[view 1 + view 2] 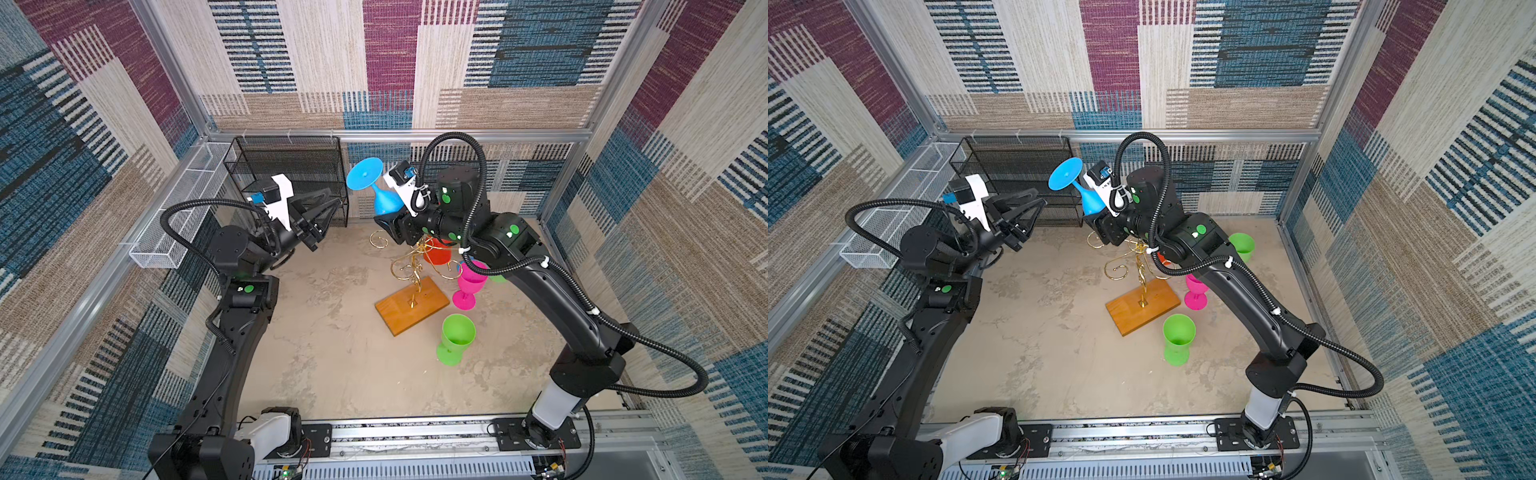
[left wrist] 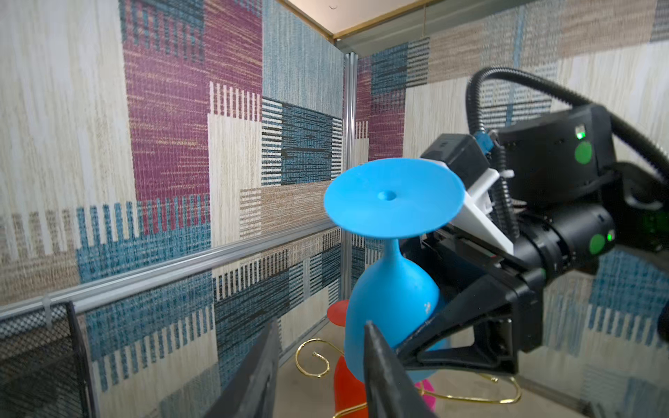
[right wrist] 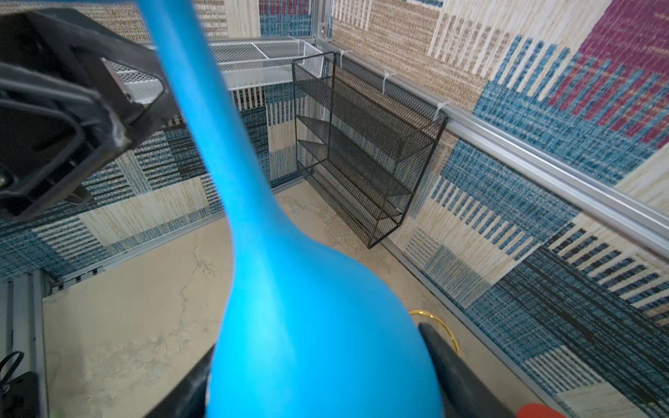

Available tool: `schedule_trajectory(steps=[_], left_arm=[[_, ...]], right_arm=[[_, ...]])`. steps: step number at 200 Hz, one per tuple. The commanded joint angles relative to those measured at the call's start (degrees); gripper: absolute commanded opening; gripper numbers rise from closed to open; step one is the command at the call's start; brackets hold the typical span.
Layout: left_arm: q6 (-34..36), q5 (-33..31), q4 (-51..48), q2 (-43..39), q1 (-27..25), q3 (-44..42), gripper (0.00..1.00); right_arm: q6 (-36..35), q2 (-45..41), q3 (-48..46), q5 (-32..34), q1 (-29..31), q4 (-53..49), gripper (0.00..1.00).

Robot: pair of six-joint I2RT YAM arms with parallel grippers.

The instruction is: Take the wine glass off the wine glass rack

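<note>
The right pincer [image 1: 384, 215] was clamped around the bowl of the blue wine glass [image 1: 379, 193]. It held the glass upside down, foot uppermost and tilted to the left, clear above the wine glass rack [image 1: 399, 311]. The left pincer [image 1: 336, 196] hung near the glass with its jaws partly apart and nothing between them. A black mesh shelf [image 1: 291, 166] stood against the back wall and a white wire basket [image 1: 183, 199] ran along the left wall, so the open worktop [image 1: 332, 353] lay in the middle and front. An orange glass [image 1: 436, 254] sat among the rack's gold arms; whether it hung there could not be told. 1 pink glass [image 1: 469, 282] and 1 green glass [image 1: 455, 338] stood rim up beside the wooden base, and another green glass [image 1: 1241, 245] stood behind the right arm.
</note>
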Motion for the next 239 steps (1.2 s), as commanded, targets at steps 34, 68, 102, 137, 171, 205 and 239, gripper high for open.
schedule_trajectory(steps=[34, 68, 102, 137, 171, 205, 239], left_arm=[[26.8, 0.3, 3.4, 0.6, -1.8, -1.2, 0.43], [30.7, -0.8, 3.4, 0.7, -2.8, -0.9, 0.45], [33.3, -1.8, 3.4, 0.8, -3.7, -0.2, 0.45], [35.0, -1.9, 3.4, 1.0, -4.3, 0.6, 0.45], [36.3, -1.7, 3.4, 0.8, -4.6, 1.2, 0.40], [38.4, -1.8, 2.3, 0.2, -4.7, 1.3, 0.27], [38.8, -1.8, 1.8, -0.2, -4.8, 1.3, 0.06]], right_arm=[[2.2, 0.8, 1.9, -2.4, 0.3, -4.9, 0.46], [1.9, 2.5, 3.9, -2.6, 1.1, -7.0, 0.45], [1.7, 4.4, 6.5, -1.9, 2.3, -9.0, 0.44], [1.6, 5.5, 8.1, -1.5, 3.0, -10.0, 0.43], [1.7, 5.9, 8.7, -1.2, 3.3, -10.4, 0.43], [1.8, 6.0, 9.1, -1.4, 3.4, -10.1, 0.44], [1.9, 6.0, 9.1, -2.1, 3.6, -9.7, 0.48]])
